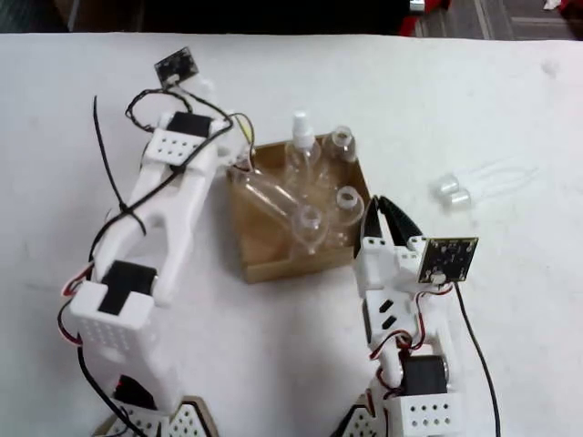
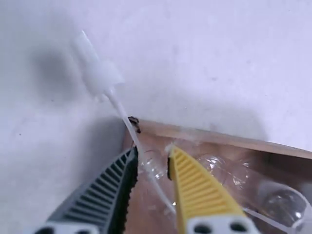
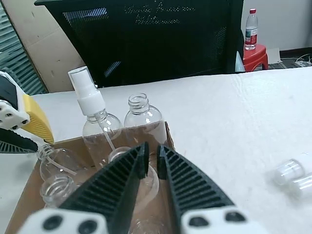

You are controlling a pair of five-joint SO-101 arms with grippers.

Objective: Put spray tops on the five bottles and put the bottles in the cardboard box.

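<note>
Left gripper [image 2: 152, 153] open over lying bottle [image 1: 260, 193] neck.
Right gripper [image 3: 152, 148] slightly open, empty, lower right of cardboard box [image 1: 264, 266].

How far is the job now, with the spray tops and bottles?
Done: five clear plastic bottles appear to be in the brown cardboard box; one upright bottle wears a white spray top. In hand: nothing; the lying bottle has a second spray top partly inserted. Left: three open bottles; two loose spray tops wait on the table.
</note>
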